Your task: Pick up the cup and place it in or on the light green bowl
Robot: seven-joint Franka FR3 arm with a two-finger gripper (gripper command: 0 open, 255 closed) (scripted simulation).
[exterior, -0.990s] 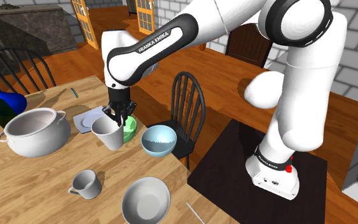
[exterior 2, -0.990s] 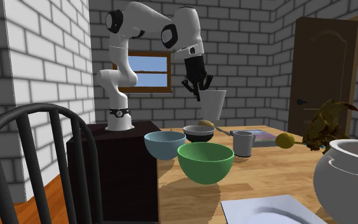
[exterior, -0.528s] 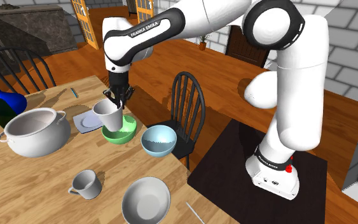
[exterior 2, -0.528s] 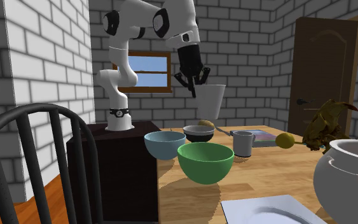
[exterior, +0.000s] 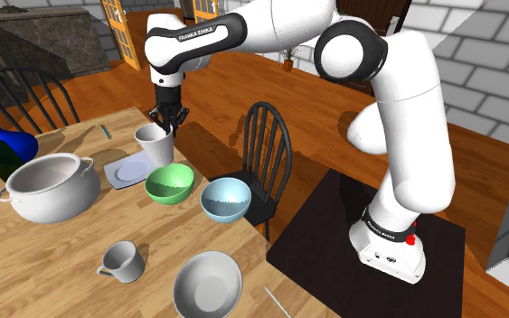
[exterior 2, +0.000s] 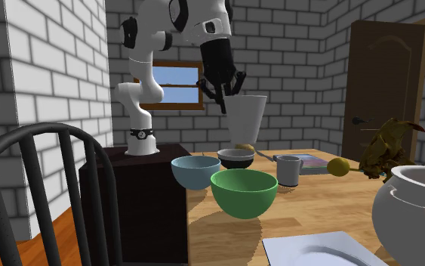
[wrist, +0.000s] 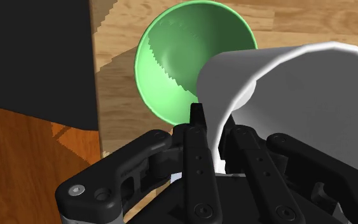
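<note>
A plain white handleless cup hangs in the air, tilted, with my black gripper shut on its rim. In the shoulder view it is above the plate, up and left of the light green bowl, which stands on the wooden table. In the second exterior view the cup is well above the table and behind the green bowl, held by the gripper. In the wrist view the gripper clasps the cup's wall, and the green bowl lies below, beyond the cup's rim.
A blue bowl, a grey bowl, a grey mug, a large grey pot, a plate and a blue bottle stand on the table. A black chair stands by the table's edge.
The gripper has lifted the cup higher and carried it toward the shoulder view's upper left, off the green bowl's front. The bowl now shows whole.
</note>
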